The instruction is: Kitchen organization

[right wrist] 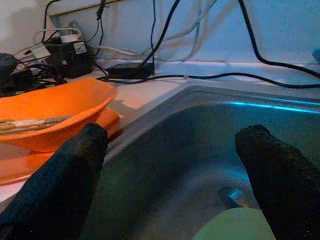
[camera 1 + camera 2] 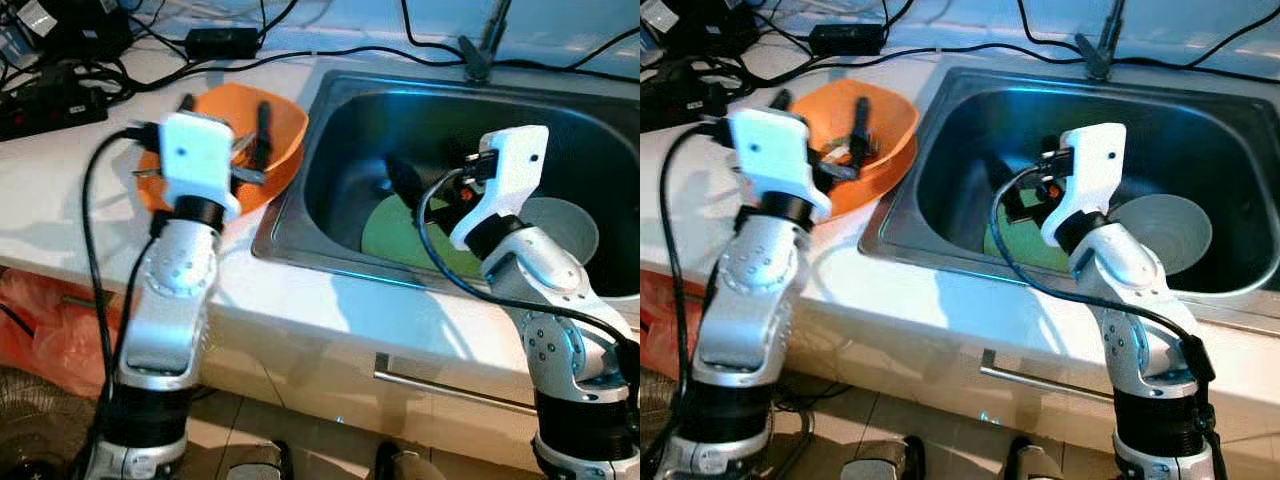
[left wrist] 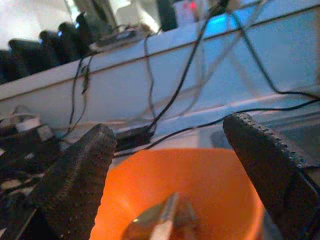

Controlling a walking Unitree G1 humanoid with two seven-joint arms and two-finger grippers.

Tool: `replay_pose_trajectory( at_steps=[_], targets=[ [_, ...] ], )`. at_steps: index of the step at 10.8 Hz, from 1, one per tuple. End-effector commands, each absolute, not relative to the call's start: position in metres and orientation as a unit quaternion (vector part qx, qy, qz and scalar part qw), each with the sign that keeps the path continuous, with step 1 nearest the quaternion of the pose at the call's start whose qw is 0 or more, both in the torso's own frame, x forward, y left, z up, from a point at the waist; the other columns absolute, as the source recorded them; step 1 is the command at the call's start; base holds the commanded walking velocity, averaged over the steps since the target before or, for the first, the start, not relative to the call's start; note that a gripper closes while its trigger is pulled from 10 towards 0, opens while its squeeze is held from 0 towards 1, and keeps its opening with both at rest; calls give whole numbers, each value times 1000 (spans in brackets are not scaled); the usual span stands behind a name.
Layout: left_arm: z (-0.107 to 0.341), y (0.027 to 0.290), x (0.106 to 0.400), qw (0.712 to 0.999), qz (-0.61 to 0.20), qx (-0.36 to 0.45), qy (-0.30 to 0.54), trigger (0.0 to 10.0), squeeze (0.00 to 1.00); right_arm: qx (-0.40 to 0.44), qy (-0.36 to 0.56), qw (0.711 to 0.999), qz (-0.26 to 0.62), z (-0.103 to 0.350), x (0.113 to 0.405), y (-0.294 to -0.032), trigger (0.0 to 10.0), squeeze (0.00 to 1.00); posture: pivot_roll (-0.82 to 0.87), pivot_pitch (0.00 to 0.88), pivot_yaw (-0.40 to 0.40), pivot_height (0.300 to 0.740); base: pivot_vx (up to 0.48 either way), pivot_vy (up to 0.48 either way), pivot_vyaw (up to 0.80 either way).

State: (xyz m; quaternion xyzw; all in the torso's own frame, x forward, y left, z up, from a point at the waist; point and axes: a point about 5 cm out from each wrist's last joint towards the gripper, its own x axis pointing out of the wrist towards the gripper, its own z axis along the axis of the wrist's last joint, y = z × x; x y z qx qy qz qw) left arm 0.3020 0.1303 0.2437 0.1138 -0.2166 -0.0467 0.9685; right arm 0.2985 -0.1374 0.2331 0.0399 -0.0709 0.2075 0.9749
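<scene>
Early stage: left gripper [image 3: 170,165] fingers spread over orange bowl [image 2: 285,140] with utensils; right gripper [image 1: 172,175] fingers spread, empty, above green plate [image 2: 395,240] left in sink [image 2: 330,120].

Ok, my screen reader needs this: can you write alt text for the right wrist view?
The open right gripper hovers over a steel sink, with a green plate just below it. On the counter beside the sink sits an orange bowl holding utensils, with black cables behind.

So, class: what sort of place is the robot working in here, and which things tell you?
Most likely a home kitchen: a steel sink set into a white counter, a green plate and pale bowl in it, an orange bowl beside it.
</scene>
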Motion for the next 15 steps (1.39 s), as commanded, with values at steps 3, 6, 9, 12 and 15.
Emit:
replay_pose_trajectory(
  at_steps=[3,6,9,12,15],
  targets=[
    [247,121,294,961,-61,114,-245,10000,0,32,-85,975,202,241,303,-140,10000,0,36,134,28,740,0,0,0],
    [233,131,289,960,-40,136,-243,10000,0,26,-81,976,198,241,302,-144,10000,0,22,137,15,740,0,0,0],
    [221,133,288,962,-35,141,-233,10000,0,23,-82,976,201,242,303,-144,10000,0,18,139,8,740,0,0,0],
    [210,137,295,967,-33,141,-211,10000,0,28,-62,970,231,239,298,-138,10000,0,5,146,16,740,0,0,0],
    [206,136,301,966,-33,149,-209,10000,0,20,-43,966,256,232,291,-132,10000,0,-1,150,20,740,0,0,0]
  ],
)
